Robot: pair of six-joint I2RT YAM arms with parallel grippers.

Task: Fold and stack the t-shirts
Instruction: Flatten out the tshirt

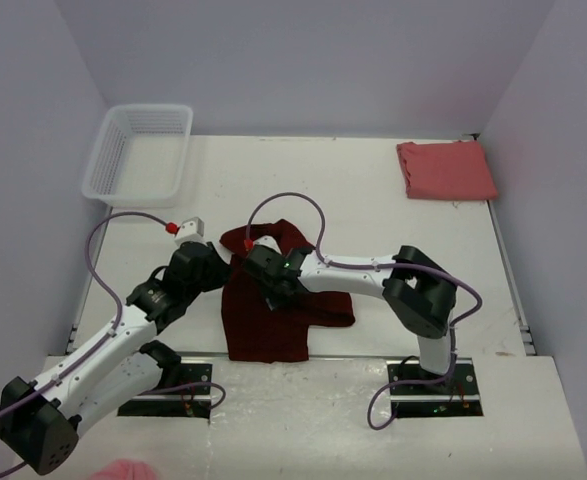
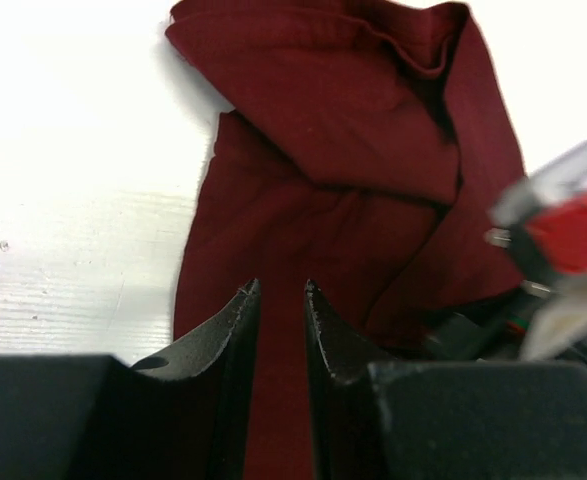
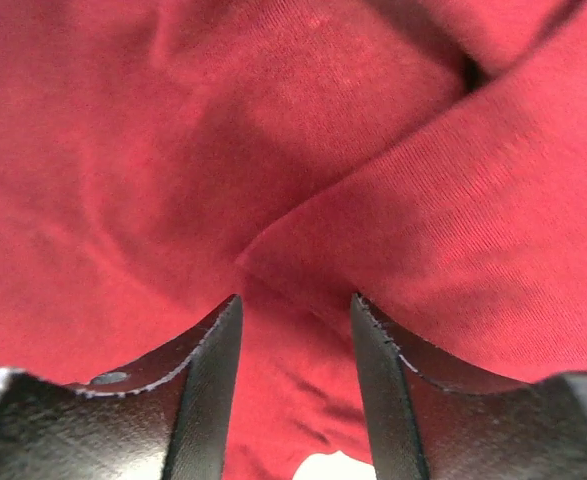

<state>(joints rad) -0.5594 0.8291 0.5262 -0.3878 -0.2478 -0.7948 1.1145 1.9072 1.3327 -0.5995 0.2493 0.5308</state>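
Observation:
A dark maroon t-shirt (image 1: 273, 320) lies mostly spread out, with its top folded over, at the near middle of the table (image 1: 373, 200). My left gripper (image 1: 228, 272) hovers over its left edge. In the left wrist view its jaws (image 2: 278, 288) stand narrow, with maroon cloth (image 2: 353, 150) showing through the gap. My right gripper (image 1: 271, 290) presses on the shirt's upper middle. In the right wrist view its jaws (image 3: 295, 300) stand apart, with a raised fold of the cloth (image 3: 423, 200) running between them. A salmon pink t-shirt (image 1: 446, 168) lies folded at the back right.
A white mesh basket (image 1: 138, 150) stands at the back left corner. The two grippers work close together over the maroon shirt, and the right arm's wrist (image 2: 563, 240) shows at the right of the left wrist view. Walls enclose the table on three sides.

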